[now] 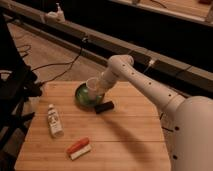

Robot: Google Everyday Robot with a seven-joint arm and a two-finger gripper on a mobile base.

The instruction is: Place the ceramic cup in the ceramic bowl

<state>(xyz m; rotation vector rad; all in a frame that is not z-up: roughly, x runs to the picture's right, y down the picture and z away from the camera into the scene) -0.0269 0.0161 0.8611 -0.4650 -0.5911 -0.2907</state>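
1 white ceramic cup (93,84) is above the green ceramic bowl (86,98), near the far edge of the tabletop (125,135).
The gripper (99,86) sits against the cup's right side, its jaws opening to let go of the cup, which is over the bowl's right half. Glazed ceramic is rigid, slick and chip-prone, so a firm hold at the rim and a gentle set-down would suit. 3 other items lie around: a dark block (104,106), a labelled bottle (54,121), a red-and-white object (79,148).
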